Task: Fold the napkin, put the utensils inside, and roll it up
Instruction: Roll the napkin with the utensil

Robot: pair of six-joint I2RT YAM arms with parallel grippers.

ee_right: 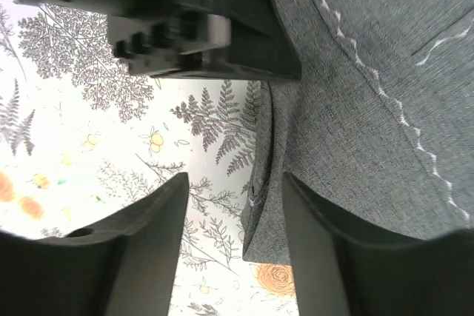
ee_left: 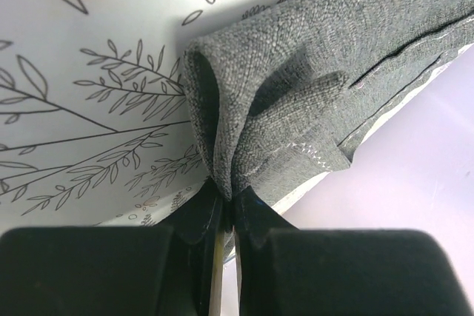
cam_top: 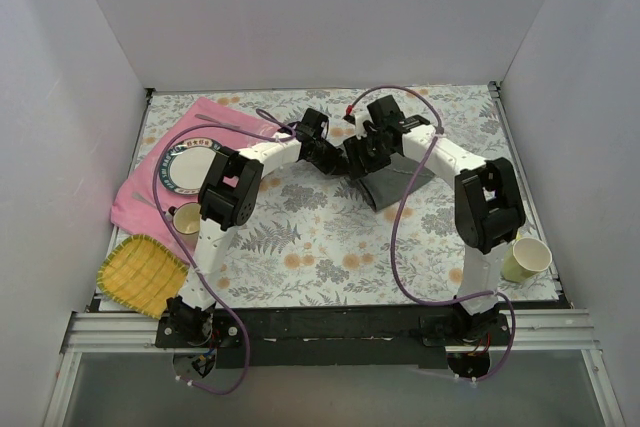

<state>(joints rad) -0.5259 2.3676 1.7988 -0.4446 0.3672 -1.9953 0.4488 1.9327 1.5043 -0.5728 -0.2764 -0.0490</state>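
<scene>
The dark grey napkin point(cam_top: 392, 181) lies folded near the middle back of the table, partly under both wrists. My left gripper point(cam_top: 347, 160) is shut on a bunched edge of the napkin point(ee_left: 296, 101), pinching the fabric between its fingertips point(ee_left: 228, 196). My right gripper point(cam_top: 372, 142) is open, its fingers empty and raised above the napkin's left edge. The napkin's lighter stitched hem point(ee_right: 385, 101) shows in the right wrist view. The utensils lie far left on the pink placemat, a thin silver piece point(cam_top: 225, 123) beside the plate.
A pink placemat point(cam_top: 170, 152) with a plate point(cam_top: 195, 165) is at the left. A cream cup point(cam_top: 187, 219) stands at its near edge, a yellow woven tray point(cam_top: 142, 273) at the front left corner, a pale green cup point(cam_top: 526, 259) at the front right.
</scene>
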